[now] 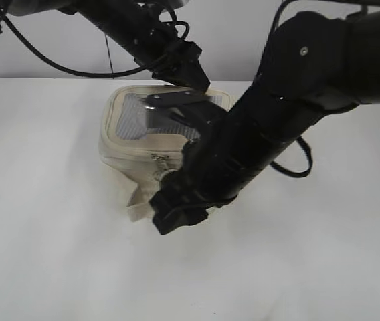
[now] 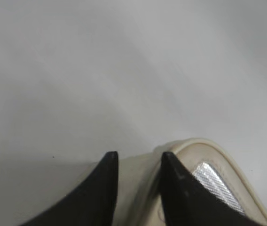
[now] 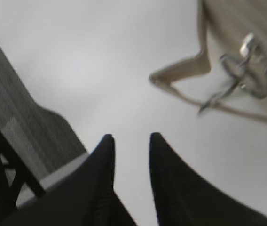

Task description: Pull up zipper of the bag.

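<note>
A cream bag (image 1: 136,144) with a grey mesh window on top stands mid-table. Its metal zipper pull (image 1: 160,160) hangs on the front face. My left gripper (image 1: 176,110) reaches in from the back left. In the left wrist view its two fingers (image 2: 138,157) straddle the bag's cream top edge (image 2: 143,188), with the fabric filling the gap. My right gripper (image 1: 176,210) is low in front of the bag. In the right wrist view it (image 3: 129,137) is open and empty over bare table. The zipper pull (image 3: 239,70) lies up and to the right, apart from the fingertips.
The white table (image 1: 56,254) spreads around the bag. A cream fabric tab (image 3: 180,73) sticks out from the bag's lower front. A dark grey structure (image 3: 20,122) fills the left of the right wrist view. A black cable loop (image 1: 297,164) hangs from the right arm.
</note>
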Robot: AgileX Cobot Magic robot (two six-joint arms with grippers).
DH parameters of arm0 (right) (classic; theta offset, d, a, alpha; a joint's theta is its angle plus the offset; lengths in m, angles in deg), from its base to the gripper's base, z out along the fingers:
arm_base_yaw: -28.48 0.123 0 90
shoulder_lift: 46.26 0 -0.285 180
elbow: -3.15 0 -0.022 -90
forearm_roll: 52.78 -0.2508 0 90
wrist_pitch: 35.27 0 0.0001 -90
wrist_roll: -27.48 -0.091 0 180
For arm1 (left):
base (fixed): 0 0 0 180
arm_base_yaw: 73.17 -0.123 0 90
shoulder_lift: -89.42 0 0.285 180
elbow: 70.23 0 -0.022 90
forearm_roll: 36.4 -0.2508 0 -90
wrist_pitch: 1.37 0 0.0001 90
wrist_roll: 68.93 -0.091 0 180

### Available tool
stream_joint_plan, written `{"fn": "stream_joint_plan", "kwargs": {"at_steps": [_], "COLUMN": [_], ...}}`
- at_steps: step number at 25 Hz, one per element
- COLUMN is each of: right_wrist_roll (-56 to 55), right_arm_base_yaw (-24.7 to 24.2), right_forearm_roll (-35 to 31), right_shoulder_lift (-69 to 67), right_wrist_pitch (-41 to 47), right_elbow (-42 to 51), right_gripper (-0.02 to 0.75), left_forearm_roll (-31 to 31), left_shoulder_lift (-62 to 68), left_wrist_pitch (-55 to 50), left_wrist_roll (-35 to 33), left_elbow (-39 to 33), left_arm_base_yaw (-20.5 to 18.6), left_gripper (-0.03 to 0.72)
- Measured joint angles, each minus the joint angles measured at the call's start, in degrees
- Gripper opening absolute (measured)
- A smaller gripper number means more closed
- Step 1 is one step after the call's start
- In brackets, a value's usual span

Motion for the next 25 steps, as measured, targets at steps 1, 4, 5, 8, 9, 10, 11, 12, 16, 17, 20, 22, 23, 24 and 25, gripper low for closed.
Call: {"fn": "stream_joint_plan", "kwargs": {"at_steps": [1, 4, 5, 8, 9, 10, 11, 12, 16, 17, 20, 22, 23, 24, 25], "right_wrist_roll": [-3.0, -11.5, -13.1, -15.8, -16.0, -16.2, -16.3, -16.4, -16.3, -16.3, -16.3, -16.3, -16.3, -16.3, -16.3], "right_arm_base_yaw": [-0.3, -1.0, -1.3, -3.8, -5.0, -6.9, -9.1, -11.2, -20.8, -22.6, -24.9, -25.1, -25.1, -25.1, -25.1], "right_forearm_roll": [4.0, 13.9, 15.9, 17.3, 17.3, 17.3, 17.3, 17.4, 19.9, 21.3, 25.9, 27.7, 28.2, 28.5, 28.7], "right_shoulder_lift": [1.1, 5.5, 7.1, 13.0, 14.6, 16.4, 18.2, 19.7, 28.5, 31.3, 40.1, 46.8, 49.5, 52.7, 56.4], "right_wrist_pitch": [1.0, 2.4, 2.9, 5.1, 6.3, 8.0, 9.9, 11.7, 16.5, 17.6, 21.4, 23.2, 23.6, 23.8, 24.0], "right_elbow": [0.2, 1.5, 2.2, 4.9, 5.9, 6.8, 7.6, 8.5, 11.7, 12.3, 14.0, 15.7, 16.9, 18.3, 19.6], "right_gripper": [0.354, 0.401, 0.407, 0.413, 0.413, 0.413, 0.414, 0.414, 0.414, 0.414, 0.414, 0.414, 0.414, 0.414, 0.414], "left_forearm_roll": [0.1, -0.5, -0.6, -1.8, -2.6, -3.7, -4.9, -6.6, -15.0, -17.1, -20.5, -22.1, -23.5, -25.1, -26.7], "left_shoulder_lift": [-0.1, -1.4, -2.3, -5.9, -7.6, -9.2, -11.4, -13.9, -27.3, -31.9, -47.2, -58.2, -64.3, -70.3, -75.3], "left_wrist_pitch": [-0.1, -0.2, -0.2, -1.1, -1.6, -2.4, -2.8, -2.8, 0.6, 2.5, 7.5, 10.3, 11.2, 11.5, 11.5], "left_wrist_roll": [0.3, 2.0, 2.4, 3.2, 3.8, 4.5, 5.2, 6.1, 10.7, 12.0, 14.7, 16.5, 18.2, 20.2, 22.2], "left_elbow": [0.0, 0.0, 0.0, 0.0, 0.0, -0.2, -1.0, -2.4, -14.9, -18.9, -35.1, -44.6, -49.2, -52.8, -56.7], "left_arm_base_yaw": [-0.2, -0.9, -1.0, -1.2, -1.2, -1.2, -1.2, -1.2, -1.2, -1.2, -1.2, -1.2, -1.2, -1.2, -1.2], "left_gripper": [0.242, 0.264, 0.259, 0.241, 0.238, 0.237, 0.236, 0.236, 0.236, 0.236, 0.236, 0.236, 0.236, 0.236, 0.236]}}
